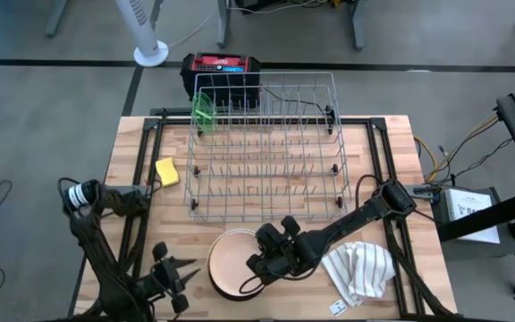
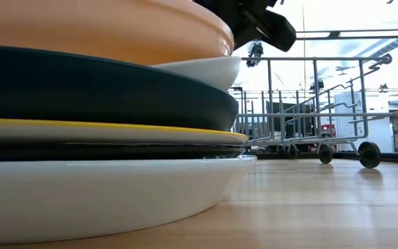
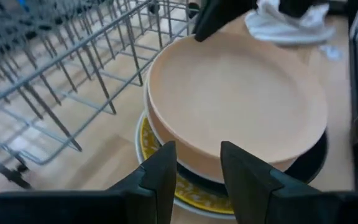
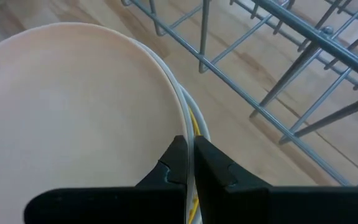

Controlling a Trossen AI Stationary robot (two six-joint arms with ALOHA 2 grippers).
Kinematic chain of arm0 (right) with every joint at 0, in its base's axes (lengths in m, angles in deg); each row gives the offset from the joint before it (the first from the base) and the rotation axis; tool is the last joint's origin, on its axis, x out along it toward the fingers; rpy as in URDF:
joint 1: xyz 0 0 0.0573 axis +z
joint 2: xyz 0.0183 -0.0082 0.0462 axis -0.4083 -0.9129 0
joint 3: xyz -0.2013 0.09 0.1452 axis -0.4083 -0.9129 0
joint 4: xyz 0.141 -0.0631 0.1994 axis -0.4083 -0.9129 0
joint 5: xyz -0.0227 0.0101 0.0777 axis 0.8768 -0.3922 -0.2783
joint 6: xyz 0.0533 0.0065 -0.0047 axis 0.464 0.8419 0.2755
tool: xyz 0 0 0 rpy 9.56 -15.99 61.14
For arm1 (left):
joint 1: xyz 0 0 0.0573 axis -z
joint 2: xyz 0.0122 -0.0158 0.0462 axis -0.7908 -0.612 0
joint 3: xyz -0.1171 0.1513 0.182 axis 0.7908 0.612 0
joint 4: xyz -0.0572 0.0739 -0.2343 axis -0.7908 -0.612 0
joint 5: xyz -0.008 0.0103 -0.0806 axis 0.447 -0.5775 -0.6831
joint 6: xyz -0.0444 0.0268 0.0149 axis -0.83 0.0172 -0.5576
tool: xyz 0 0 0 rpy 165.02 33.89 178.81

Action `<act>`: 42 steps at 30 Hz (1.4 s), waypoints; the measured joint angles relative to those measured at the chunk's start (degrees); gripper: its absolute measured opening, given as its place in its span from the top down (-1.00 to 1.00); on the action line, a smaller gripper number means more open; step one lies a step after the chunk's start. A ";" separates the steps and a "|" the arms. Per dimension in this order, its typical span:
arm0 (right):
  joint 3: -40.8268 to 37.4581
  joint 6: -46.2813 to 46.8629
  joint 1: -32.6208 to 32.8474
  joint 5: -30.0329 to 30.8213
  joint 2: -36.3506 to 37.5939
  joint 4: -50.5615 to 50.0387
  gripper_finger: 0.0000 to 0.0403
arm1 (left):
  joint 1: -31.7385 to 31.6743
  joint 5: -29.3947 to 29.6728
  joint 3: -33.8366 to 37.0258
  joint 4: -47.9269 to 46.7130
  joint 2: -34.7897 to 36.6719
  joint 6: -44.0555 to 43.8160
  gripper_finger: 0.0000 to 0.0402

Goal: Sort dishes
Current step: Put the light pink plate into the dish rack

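A stack of dishes (image 1: 231,264) rests on the table near its front edge. A peach plate (image 3: 235,99) lies on top. Below it in the low view are a white bowl (image 2: 206,69), a black dish (image 2: 81,90), a yellow-rimmed plate (image 2: 116,130) and a large white plate (image 2: 116,194) at the bottom. A lime-green dish (image 1: 203,112) stands upright in the wire rack's far left corner. My right gripper (image 4: 190,155) is shut at the stack's right side. My left gripper (image 3: 197,174) is open just left of the stack and touches nothing. My right gripper pinches the peach plate's rim (image 4: 180,124) on the stack's right side, between its two fingers, which stand close together. The fingers come slanting down from the table's right side. The plate still lies on the stack.
The wire dish rack (image 1: 266,148) fills the table's middle and far part, close behind the stack. A yellow sponge (image 1: 167,172) lies left of the rack. A white striped cloth (image 1: 360,270) lies at the front right. A red and black box (image 1: 222,72) stands behind the rack.
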 joint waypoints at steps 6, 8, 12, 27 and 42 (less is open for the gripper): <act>0.00 -0.30 0.49 1.57 0.00 0.12 1.00 | -0.97 -0.60 3.82 4.07 3.26 -6.77 0.43; 0.00 -0.13 0.73 2.47 0.00 0.20 1.00 | -1.26 -1.28 5.58 7.85 3.78 -6.28 0.43; 0.00 -0.07 0.95 2.65 0.00 0.23 1.00 | -1.70 -1.63 8.60 15.09 5.05 -3.87 0.43; -0.02 -0.31 1.01 3.55 0.00 0.42 1.00 | -5.32 -2.71 20.15 27.92 7.67 -4.68 0.43; -0.17 -3.74 1.15 6.83 0.00 0.44 1.00 | -1.52 -5.85 27.45 54.18 20.35 34.46 0.43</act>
